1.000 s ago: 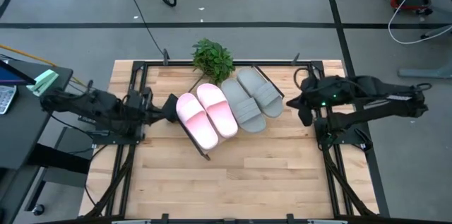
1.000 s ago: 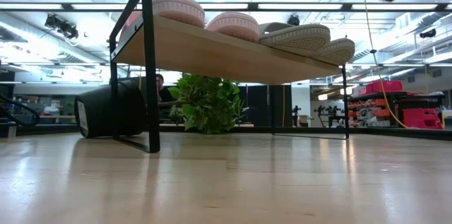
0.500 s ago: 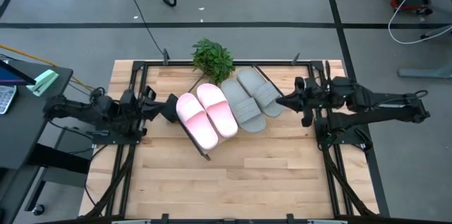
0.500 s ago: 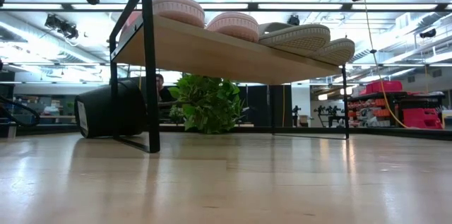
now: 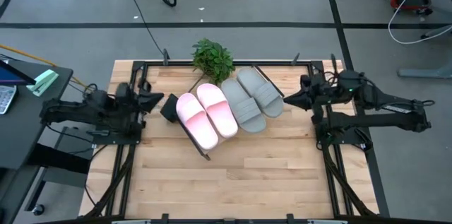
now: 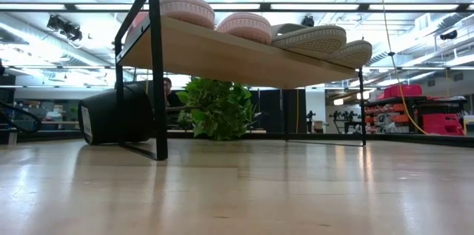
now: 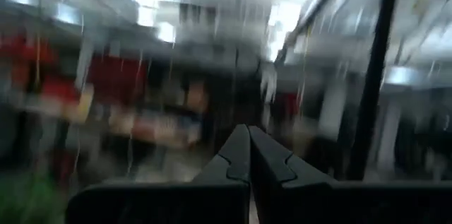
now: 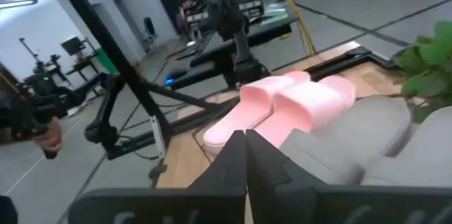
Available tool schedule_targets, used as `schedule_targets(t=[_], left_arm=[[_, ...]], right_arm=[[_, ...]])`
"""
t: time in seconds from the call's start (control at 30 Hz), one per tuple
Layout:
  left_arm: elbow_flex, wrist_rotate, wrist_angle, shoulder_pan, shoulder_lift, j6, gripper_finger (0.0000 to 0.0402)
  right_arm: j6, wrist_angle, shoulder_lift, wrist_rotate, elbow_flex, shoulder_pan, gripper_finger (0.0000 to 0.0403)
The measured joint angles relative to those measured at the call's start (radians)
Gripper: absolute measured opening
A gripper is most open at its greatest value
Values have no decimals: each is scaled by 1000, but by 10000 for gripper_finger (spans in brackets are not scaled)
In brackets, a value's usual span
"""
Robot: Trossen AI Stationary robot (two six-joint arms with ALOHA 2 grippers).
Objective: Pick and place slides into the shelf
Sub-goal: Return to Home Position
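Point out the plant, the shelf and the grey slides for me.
plant (image 5: 212, 59): high view, on its leaves.
shelf (image 6: 222, 55): low view, on the board's underside.
grey slides (image 5: 246, 108): high view, on the middle of one slide.

In the low view's upper half, the shelf hides the slides' lower parts from us.

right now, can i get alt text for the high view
Two pink slides and two grey slides lie side by side on the shelf, with a plant at its far side. The left end effector and right end effector flank it, both empty.
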Motion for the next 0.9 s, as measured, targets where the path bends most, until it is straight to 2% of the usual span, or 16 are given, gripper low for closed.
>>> schedule_targets(t=[0.1, 0.2, 0.3, 0.47, 0.57, 0.9], left_arm=[[33, 43, -230, 14, 15, -78, 1], [41, 74, -228, 19, 29, -115, 1], [73, 70, -219, 20, 24, -47, 1], [74, 41, -351, 20, -27, -27, 1], [18, 10, -307, 20, -73, -25, 1], [-189, 7, -89, 20, -231, -11, 1]], right_arm=[[-2, -54, 1, -64, 4, -34, 0], [23, -107, 8, -128, 1, -64, 0], [45, 4, -4, -132, 2, -87, 0], [54, 26, -51, -126, -4, -133, 0], [82, -15, -75, -126, -10, -162, 0], [164, -47, -83, -126, -9, -204, 0]])
